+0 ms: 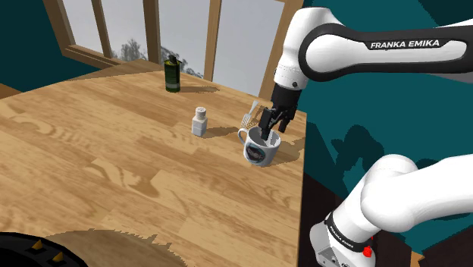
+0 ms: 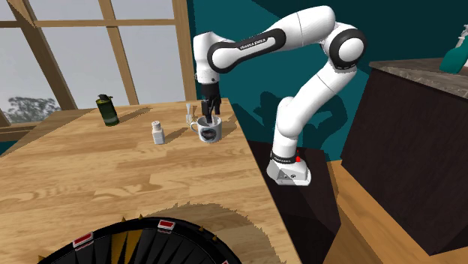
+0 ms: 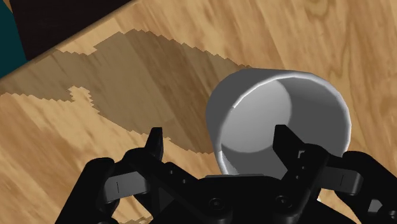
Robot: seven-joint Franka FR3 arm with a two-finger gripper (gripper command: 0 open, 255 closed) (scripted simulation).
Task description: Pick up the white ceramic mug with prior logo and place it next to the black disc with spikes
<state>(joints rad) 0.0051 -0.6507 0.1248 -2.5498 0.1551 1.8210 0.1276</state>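
A white mug (image 1: 260, 152) with a dark logo on its side stands upright near the table's edge, on the shoulder view's right. My black gripper (image 1: 269, 130) reaches down onto its rim (image 2: 206, 114). In the wrist view the gripper (image 3: 219, 137) is open and straddles the mug (image 3: 280, 102) wall. One finger (image 3: 286, 143) is inside the cup and the other (image 3: 154, 143) is outside, apart from the wall. The black disc with spikes (image 1: 30, 250) lies at the table's near end, far from the mug, with red and white markings (image 2: 142, 244).
A white shaker (image 1: 199, 121) stands just beside the mug and a dark green bottle (image 1: 173, 74) stands by the window. Pale utensils (image 1: 250, 115) lie behind the mug. The table edge (image 1: 301, 174) drops off right beside the mug. A dark cabinet (image 2: 420, 150) stands beyond the stand.
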